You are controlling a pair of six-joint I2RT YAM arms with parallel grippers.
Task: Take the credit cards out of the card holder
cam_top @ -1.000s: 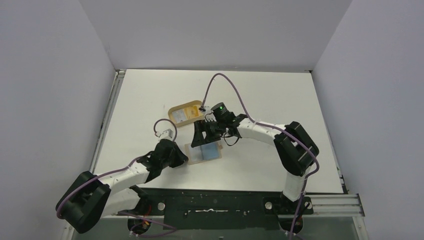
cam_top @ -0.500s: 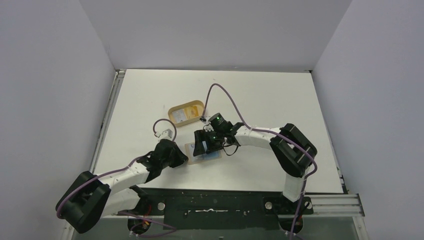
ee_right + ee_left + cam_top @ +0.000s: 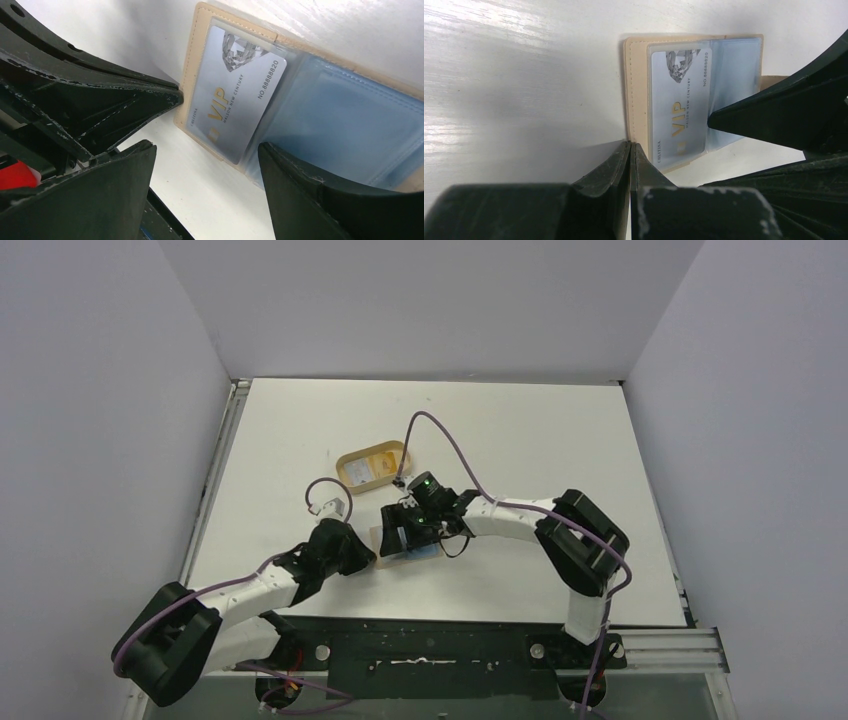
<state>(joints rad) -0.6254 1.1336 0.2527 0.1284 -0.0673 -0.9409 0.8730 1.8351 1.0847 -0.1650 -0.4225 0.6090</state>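
Observation:
The tan card holder (image 3: 636, 90) lies open and flat on the white table. A light blue credit card (image 3: 235, 100) printed "VIP" sits in its clear sleeve, with empty blue-tinted sleeves (image 3: 340, 115) beside it. My left gripper (image 3: 630, 145) is shut, its tips touching the holder's outer tan edge. My right gripper (image 3: 205, 147) hangs open low over the holder; one finger (image 3: 774, 115) sits over the sleeves by the card's edge, the other over bare table. In the top view the right gripper (image 3: 402, 530) covers most of the holder (image 3: 377, 538).
An oval tan tray (image 3: 345, 458) with a yellow inside stands just behind the holder. A small white connector on the left arm's purple cable (image 3: 335, 508) hangs to the left. The table's raised rail (image 3: 215, 480) runs along the left side.
My right gripper has moved toward the front of the table and down over the card holder, covering more of it in the top view. The left arm has stayed where it was.

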